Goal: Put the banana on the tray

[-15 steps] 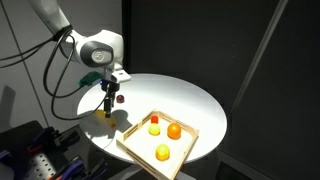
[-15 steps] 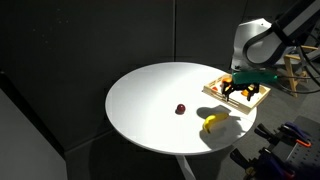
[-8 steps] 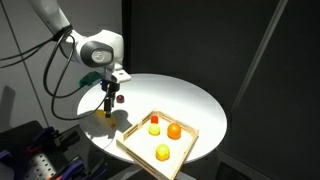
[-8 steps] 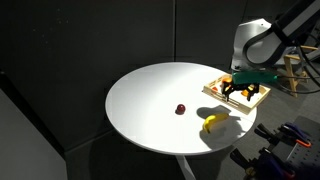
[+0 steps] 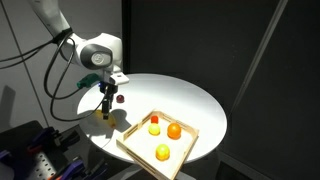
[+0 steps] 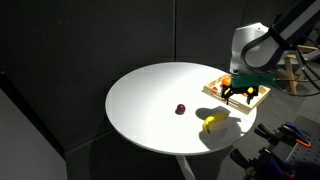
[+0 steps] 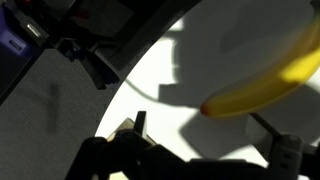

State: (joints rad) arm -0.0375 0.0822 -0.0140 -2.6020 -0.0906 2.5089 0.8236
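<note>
in an exterior view the gripper [image 5: 104, 101] hangs just above the banana [image 5: 103, 115]. the banana lies on the white table [image 5: 190, 105] beside the tray [image 5: 140, 142], not on it. in an exterior view the banana [image 6: 214, 123] lies near the table's edge. in the wrist view the fingers [image 7: 135, 127] are apart, holding nothing, and the banana [image 7: 270, 85] lies past them.

Banana [image 6: 213, 122] on the table [image 6: 150, 100] just beside the tray [image 5: 138, 141], below the claw [image 5: 103, 109].
</note>
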